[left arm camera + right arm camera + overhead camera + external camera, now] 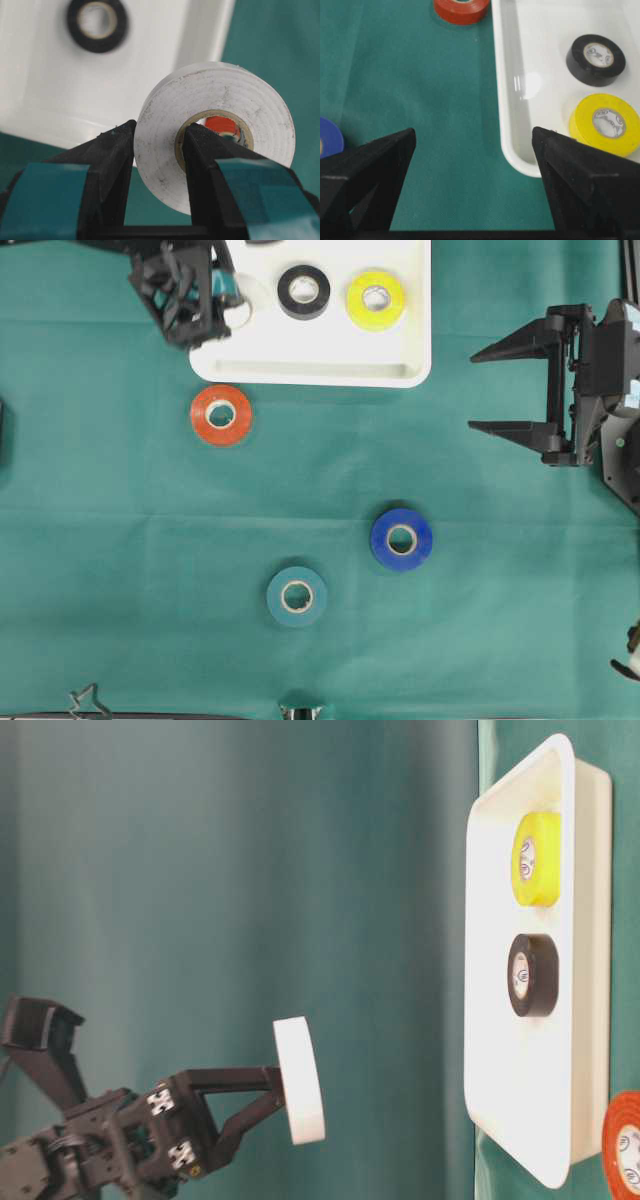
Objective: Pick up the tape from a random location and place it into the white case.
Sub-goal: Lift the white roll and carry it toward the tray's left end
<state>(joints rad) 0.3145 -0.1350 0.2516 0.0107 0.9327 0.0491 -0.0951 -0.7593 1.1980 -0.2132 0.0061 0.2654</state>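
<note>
White tape sits pinched through its core by your left tool, held high over the white case's left corner so it drops clear of the black roll, while your right tool waits spread wide.

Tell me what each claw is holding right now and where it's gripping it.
The left claw holds a white tape roll by its wall, one finger in the core, one outside. The right claw is open, holding nothing.
</note>
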